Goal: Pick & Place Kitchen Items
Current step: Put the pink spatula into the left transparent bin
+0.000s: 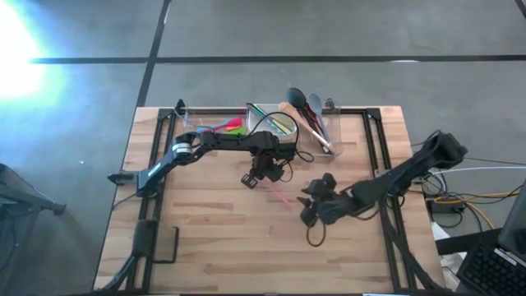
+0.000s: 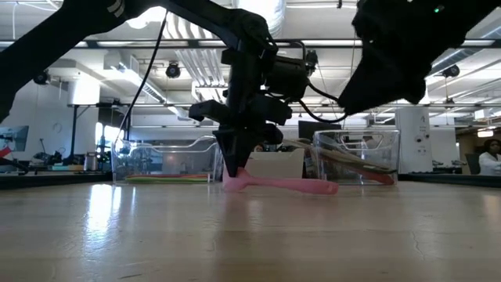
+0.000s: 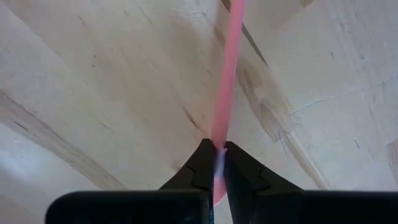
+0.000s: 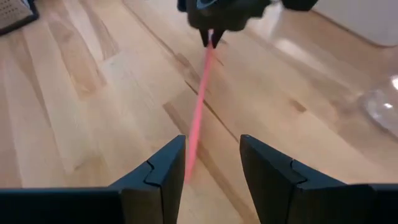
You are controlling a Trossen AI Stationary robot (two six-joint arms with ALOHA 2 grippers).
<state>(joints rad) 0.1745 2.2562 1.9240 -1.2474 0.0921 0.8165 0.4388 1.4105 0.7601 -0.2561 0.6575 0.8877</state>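
Observation:
A slim pink utensil [image 2: 290, 186] lies on the wooden table [image 1: 214, 247] near its middle. My left gripper [image 2: 235, 174] points straight down over one end of it and is shut on it. My right gripper [image 4: 211, 168] comes in from the table's right, slanting down, open. Its two fingers are still above and short of the pink utensil's free end [image 4: 189, 162]. In the high view the left gripper [image 1: 255, 177] and the right gripper [image 1: 308, 204] face each other along the utensil [image 1: 278, 194]. My left gripper pinches the pink utensil close to one end [image 3: 219, 146] between its two fingertips, from above, fingers pointing down and lying across the handle. The rest of the utensil [image 3: 231, 56] stretches away along the table top. My right gripper: neither finger [image 4: 165, 171] touches the utensil.
At the table's far edge stand a clear tub [image 1: 205, 123] with coloured utensils, a white tub [image 1: 275, 119], and a clear tub [image 1: 320, 123] holding spoons and a ladle. Black frame rails [image 1: 374, 164] run along both sides. Bare wood lies toward the near edge.

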